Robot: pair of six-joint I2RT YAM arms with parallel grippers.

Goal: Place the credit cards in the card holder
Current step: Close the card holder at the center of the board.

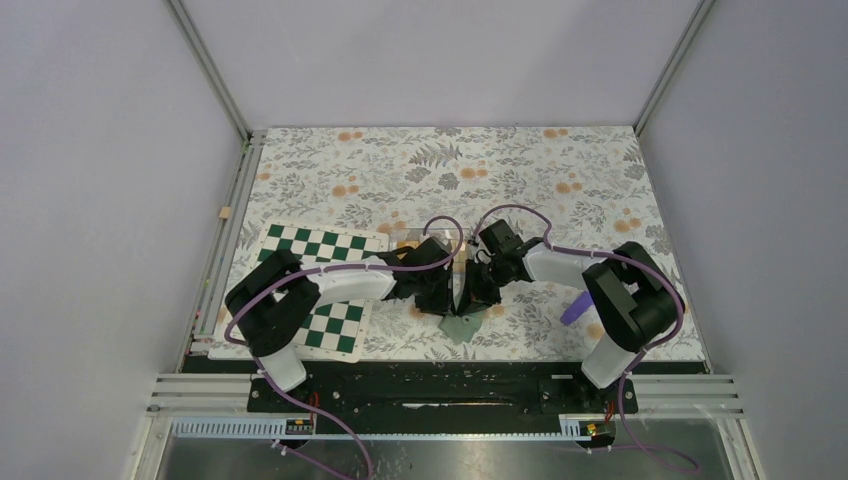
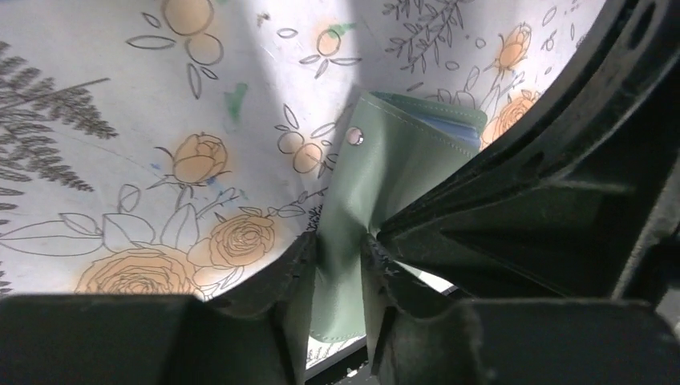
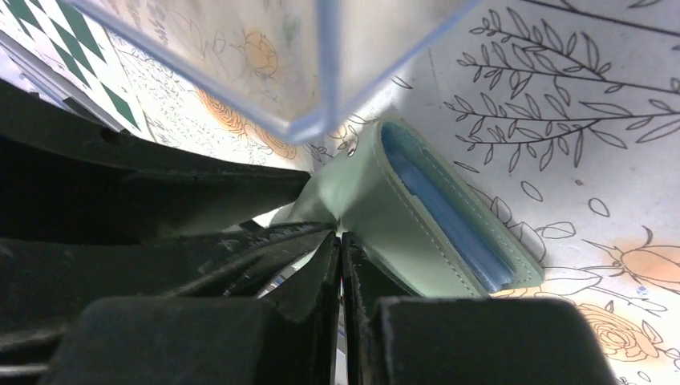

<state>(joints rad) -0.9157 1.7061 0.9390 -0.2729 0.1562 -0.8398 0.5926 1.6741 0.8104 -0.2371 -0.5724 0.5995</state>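
Card holder [image 2: 401,168], sage-green, stitched edges, one metal snap [image 2: 354,137], blue layers [image 3: 449,224] showing in its open mouth. It lies on the floral cloth [image 2: 120,96] near the table's front edge, mid-way between the two arms. Left gripper [image 2: 341,245] is around the holder, fingers partly open. Right gripper [image 3: 341,241] sits just beside the holder's edge, fingers clenched together; I cannot tell whether anything thin is between them. Chequered board [image 1: 320,245] lies off to the left.
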